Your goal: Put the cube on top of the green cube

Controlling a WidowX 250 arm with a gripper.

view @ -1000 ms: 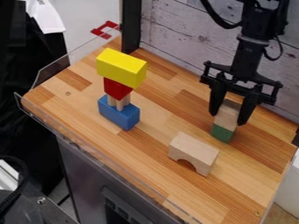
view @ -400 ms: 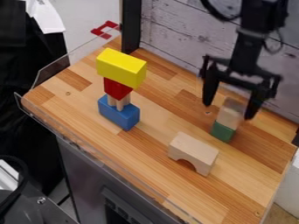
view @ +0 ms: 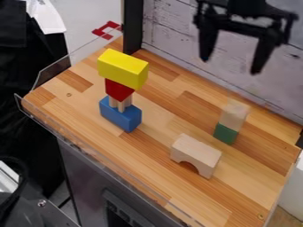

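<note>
The gripper [view: 231, 66] hangs at the upper right, well above the table and the blocks, its two fingers spread wide with nothing between them. Below it, on the right side of the table, a plain wooden cube [view: 234, 114] rests on top of the green cube [view: 225, 133]. The green cube stands on the tabletop, and the two form a small upright stack.
A tan arch block [view: 196, 155] lies left and in front of the stack. On the left stands a tower with a blue block [view: 121, 114], wooden pillars, a red block [view: 118, 89] and a yellow block [view: 123, 68]. A plank wall [view: 177, 40] rises behind the table.
The gripper has opened, let go of the wooden cube and risen well above it. The cube stays on the green cube.
</note>
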